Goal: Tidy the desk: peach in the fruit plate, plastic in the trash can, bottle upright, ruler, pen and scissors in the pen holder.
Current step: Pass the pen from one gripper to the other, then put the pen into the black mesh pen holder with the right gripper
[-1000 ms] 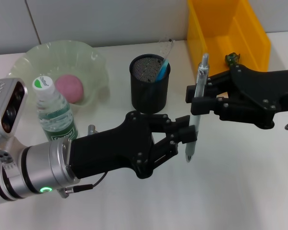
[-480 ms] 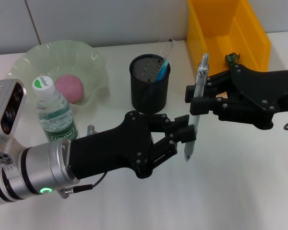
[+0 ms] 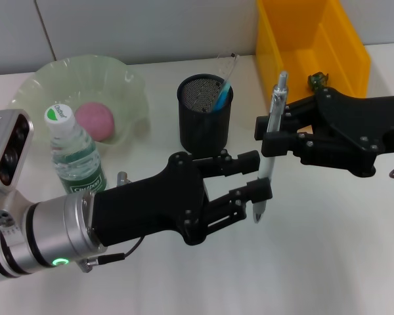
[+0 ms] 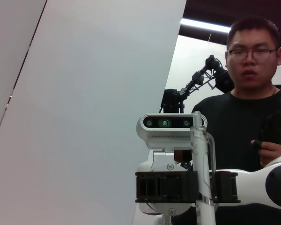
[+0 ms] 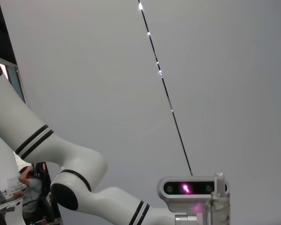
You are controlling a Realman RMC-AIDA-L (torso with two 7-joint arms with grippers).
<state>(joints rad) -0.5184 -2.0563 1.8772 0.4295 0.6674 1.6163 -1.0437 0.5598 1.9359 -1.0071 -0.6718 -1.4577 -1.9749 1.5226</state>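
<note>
fingers: left gripper (image 3: 257, 176) is being held spread around the pen (image 3: 270, 146); right gripper (image 3: 268, 138) is pinching it upright
pen: at 3 o'clock of pen holder (image 3: 204, 113), above desk (image 3: 328, 249)
done: peach (image 3: 94, 121) in fruit plate (image 3: 128, 85), bottle (image 3: 74, 155) upright
left: pen is judged outstanding

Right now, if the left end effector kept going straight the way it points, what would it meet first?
Probably the slim silver and clear pen, held upright by the right end effector. The left end effector is open, its fingers either side of the pen's lower part. Depth is hard to judge from the head view.
</note>
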